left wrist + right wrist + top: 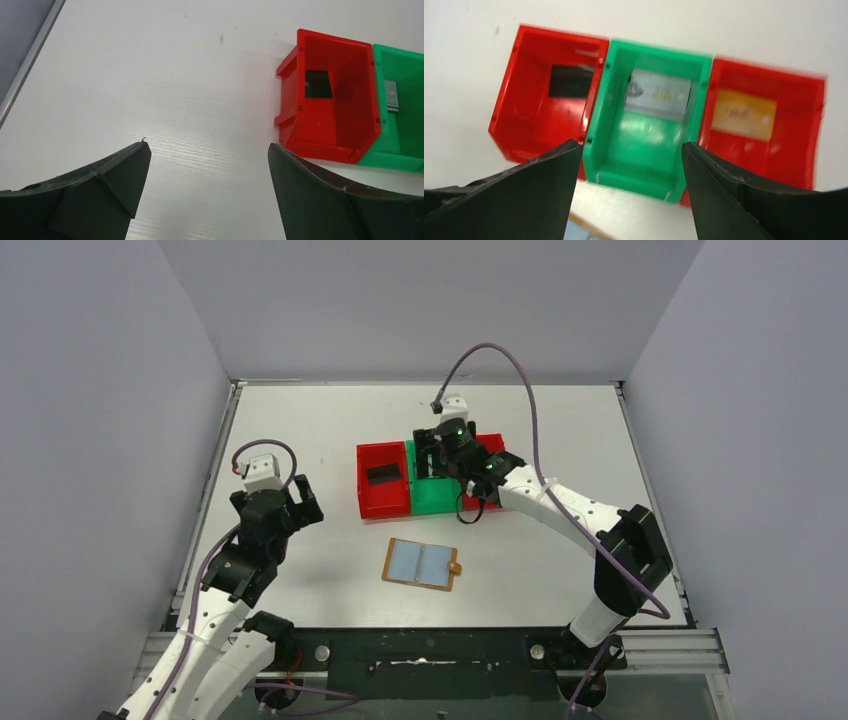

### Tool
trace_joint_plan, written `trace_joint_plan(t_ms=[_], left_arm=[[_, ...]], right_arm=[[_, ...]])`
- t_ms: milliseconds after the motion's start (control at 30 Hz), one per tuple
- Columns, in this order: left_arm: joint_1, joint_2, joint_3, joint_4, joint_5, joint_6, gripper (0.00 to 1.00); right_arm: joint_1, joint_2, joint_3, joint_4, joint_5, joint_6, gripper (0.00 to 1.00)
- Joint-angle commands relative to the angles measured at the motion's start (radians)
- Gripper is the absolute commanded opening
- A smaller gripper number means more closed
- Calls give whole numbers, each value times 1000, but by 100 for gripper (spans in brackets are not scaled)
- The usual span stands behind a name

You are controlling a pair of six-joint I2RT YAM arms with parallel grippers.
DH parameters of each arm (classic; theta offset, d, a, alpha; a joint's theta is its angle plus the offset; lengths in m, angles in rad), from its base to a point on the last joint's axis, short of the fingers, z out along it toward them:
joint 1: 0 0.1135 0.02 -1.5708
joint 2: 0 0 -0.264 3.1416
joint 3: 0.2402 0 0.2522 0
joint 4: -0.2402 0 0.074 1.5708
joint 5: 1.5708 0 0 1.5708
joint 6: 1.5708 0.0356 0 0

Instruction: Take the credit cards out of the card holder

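1. I saw the card holder (422, 564) lying open on the counter (300, 420), at six o'clock from the bins (385, 508).
2. Three cards (658, 93) sat one per bin, so the emptying looked finished.
3. The left fingers (208, 150) and right fingers (629, 150) gaped, holding nothing.

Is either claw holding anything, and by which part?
Nothing is held. The left gripper stands open over the table; the right gripper hangs open above the green bin, where a silver card lies.
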Motion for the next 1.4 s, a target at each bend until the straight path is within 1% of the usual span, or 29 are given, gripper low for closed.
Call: trace_joint_plan(t_ms=[0,100,200,300,367,533,800,1000,1200,1300,1367], left_arm=[[8,0,6,62,10,13,90],[9,1,6,61,5,12,90],[10,3,6,60,4,10,90],[10,9,6,61,8,9,90],[11,12,5,60,11,8,90],[12,16,6,61,14,7,90],[13,15,6,60,10,5,90],[16,16,2,65,13,5,90],[18,14,2,65,18,8,90],[19,13,0,67,15,7,90],[19,13,1,67,15,7,90]], right_arm=[[176,-25,-50,-283,308,572,77],[266,-32,-91,-332,357,739,78],[378,-22,-102,-350,410,865,78],[467,13,-83,-383,472,962,78],[497,47,-73,-398,475,991,78],[501,118,-60,-414,422,1017,75],[499,174,-41,-345,333,959,72],[501,262,29,-436,317,983,73],[495,301,27,-470,301,1001,74],[495,307,15,-463,292,1001,73],[493,313,6,-451,279,1001,71]])
